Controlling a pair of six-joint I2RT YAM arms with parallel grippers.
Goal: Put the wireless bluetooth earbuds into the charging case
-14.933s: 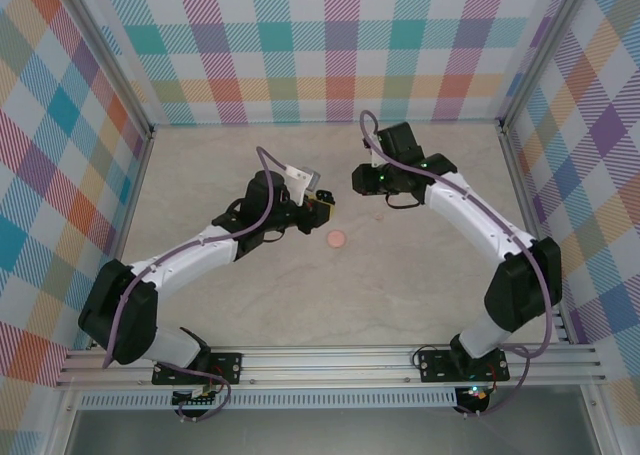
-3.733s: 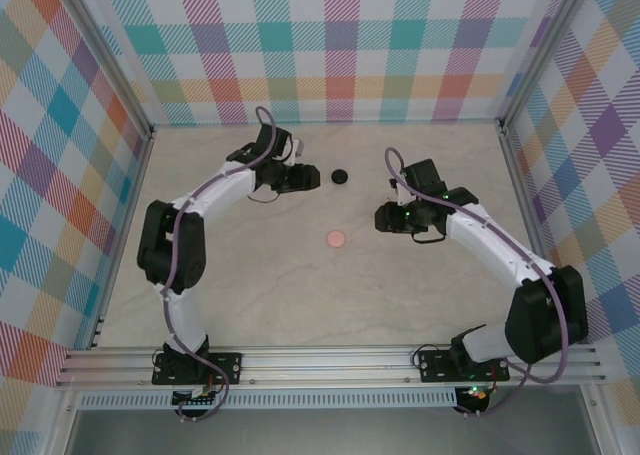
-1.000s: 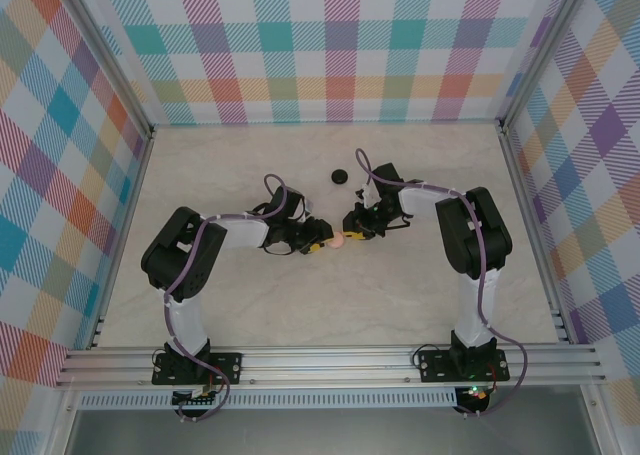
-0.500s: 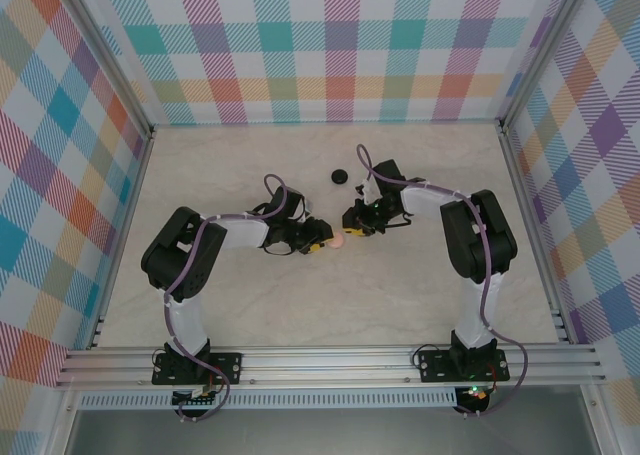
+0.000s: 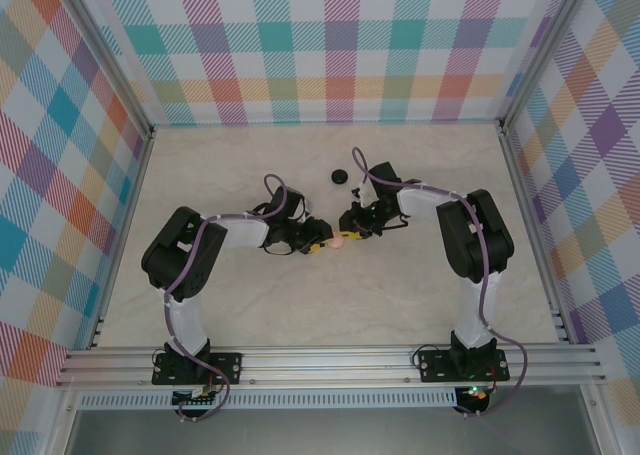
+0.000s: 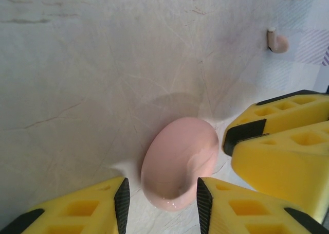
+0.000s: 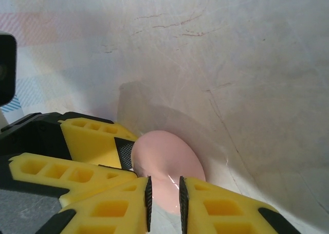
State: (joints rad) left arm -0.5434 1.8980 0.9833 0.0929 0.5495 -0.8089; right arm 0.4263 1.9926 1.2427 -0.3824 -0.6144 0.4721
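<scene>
Pink earbud (image 6: pixel 277 41) loose, pink case (image 6: pixel 180 162) closed

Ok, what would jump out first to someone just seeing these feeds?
The left end effector and right end effector meet at the pink case mid-table, both at it from opposite sides. Next, a small black case sits farther back, and a pale pink earbud lies loose nearby.

pink case (image 5: pixel 339 241) – round, glossy, smooth-domed; rested on the counter near its middle | black case (image 5: pixel 340 176) – round, small, dark; set down apart from the pink case, toward the far edge | pink earbuds (image 6: pixel 277 41) – two tiny pale pieces; laid on the counter apart from the pink case, one cut off by the frame edge
</scene>
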